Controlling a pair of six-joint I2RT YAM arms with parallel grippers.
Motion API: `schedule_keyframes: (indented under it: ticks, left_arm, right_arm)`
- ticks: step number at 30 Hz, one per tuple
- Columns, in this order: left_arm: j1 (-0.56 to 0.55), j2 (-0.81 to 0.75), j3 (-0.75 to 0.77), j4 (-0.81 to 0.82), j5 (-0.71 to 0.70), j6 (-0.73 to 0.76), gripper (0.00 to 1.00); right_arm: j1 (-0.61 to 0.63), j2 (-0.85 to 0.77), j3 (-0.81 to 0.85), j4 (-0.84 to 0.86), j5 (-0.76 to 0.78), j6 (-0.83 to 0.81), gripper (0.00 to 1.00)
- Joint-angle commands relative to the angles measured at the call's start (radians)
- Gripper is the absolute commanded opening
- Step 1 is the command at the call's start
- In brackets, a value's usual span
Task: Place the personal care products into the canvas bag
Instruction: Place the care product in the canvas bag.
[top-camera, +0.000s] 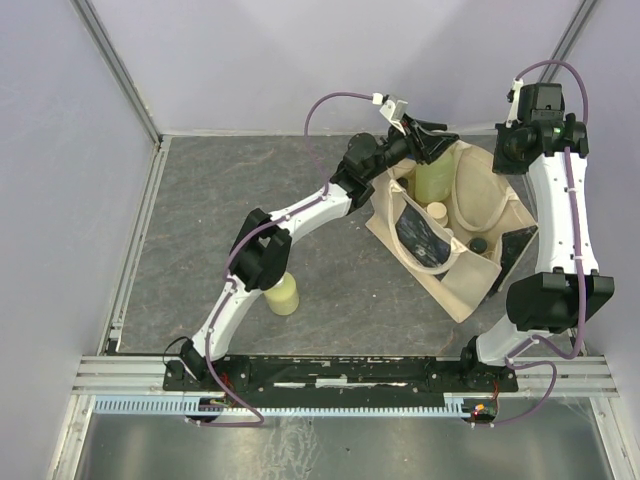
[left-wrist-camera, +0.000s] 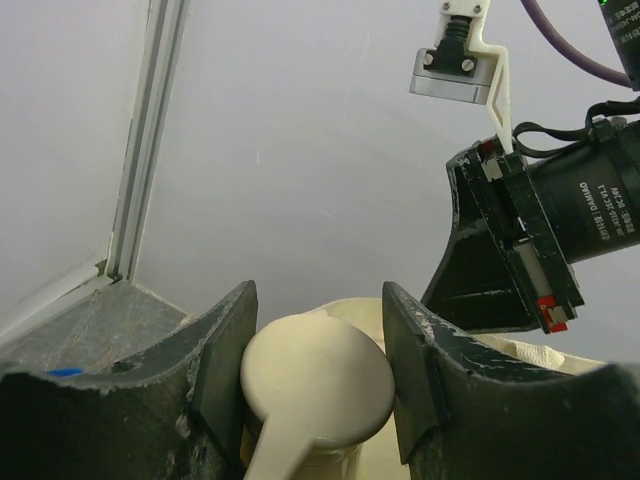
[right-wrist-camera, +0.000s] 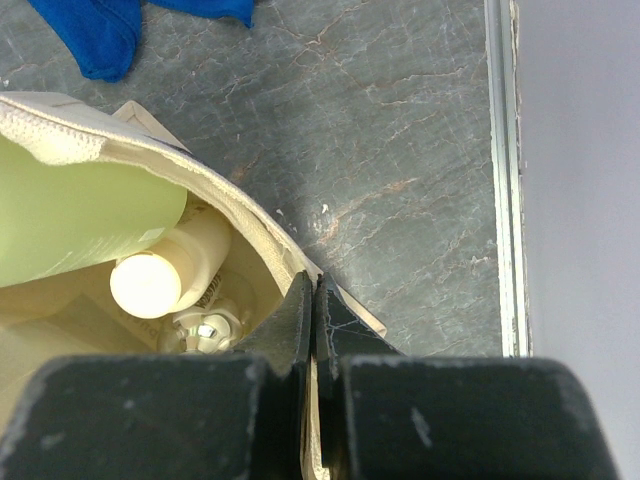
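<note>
Perhaps three bottles (top-camera: 437, 213) in bag (top-camera: 470, 285), right; lone bottle (top-camera: 282, 294) well left

Soft, even light with faint shadows; the near yellow-green bottle (right-wrist-camera: 80, 215) seems out of focus.

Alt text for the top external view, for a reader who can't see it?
The left fingers hold a yellow-green bottle in the mouth of the canvas bag, with other bottles inside. The right arm reaches the bag's far rim; a second bottle stands on the table.
</note>
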Motion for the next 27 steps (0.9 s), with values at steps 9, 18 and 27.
schedule_keyframes:
  ticks: [9,18,27]
  left_arm:
    - [-0.037,-0.181,-0.216,0.032,0.084,0.034,0.27]
    - [-0.049,-0.187,-0.193,0.028,0.101,0.018,0.93]
    - [-0.048,-0.25,-0.209,0.003,0.105,0.036,0.95]
  right_arm:
    - [-0.008,-0.061,-0.016,0.023,0.027,-0.007,0.0]
    - [-0.007,-0.075,-0.038,0.034,0.009,-0.006,0.0]
    - [-0.008,-0.082,-0.033,0.036,-0.005,-0.001,0.0]
